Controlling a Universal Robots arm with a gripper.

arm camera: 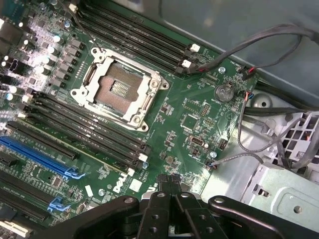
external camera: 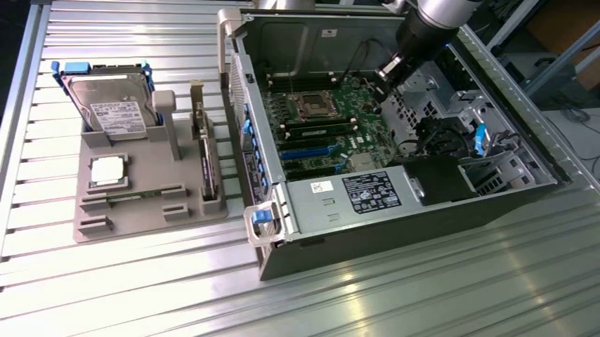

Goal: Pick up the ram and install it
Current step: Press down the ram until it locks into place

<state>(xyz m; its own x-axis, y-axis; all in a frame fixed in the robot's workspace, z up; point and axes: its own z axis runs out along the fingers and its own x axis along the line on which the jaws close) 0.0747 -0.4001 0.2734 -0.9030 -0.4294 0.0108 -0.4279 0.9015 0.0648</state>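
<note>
So the whole setup sits on a ribbed metal counter (external camera: 140, 295), with an open PC case (external camera: 394, 210) lying on its side toward the exterior view's right. Left of it there's a grey plastic holder tray (external camera: 94, 217) with parts parked in it: a hard drive (external camera: 112, 105) standing up at the back, a square silver CPU (external camera: 108, 170) lying flat in the middle, and an expansion card (external camera: 201, 154) standing on edge along the tray's case-side edge.

The ram (external camera: 324, 131) is already down on the motherboard (external camera: 328, 119), seated in one of the long slots just below the empty CPU socket (external camera: 308, 105) in the exterior view. In the wrist view the socket (arm camera: 119, 89) has banks of black memory slots on both sides, and I honestly can't pick out which one has the stick in it from that angle.

The arm comes in from the top of the exterior view and the end effector (arm camera: 168, 180) hangs over the board's edge near the drive cage side, above the green board itself. Its fingers are pressed together with nothing between them, not touching the ram.
</note>
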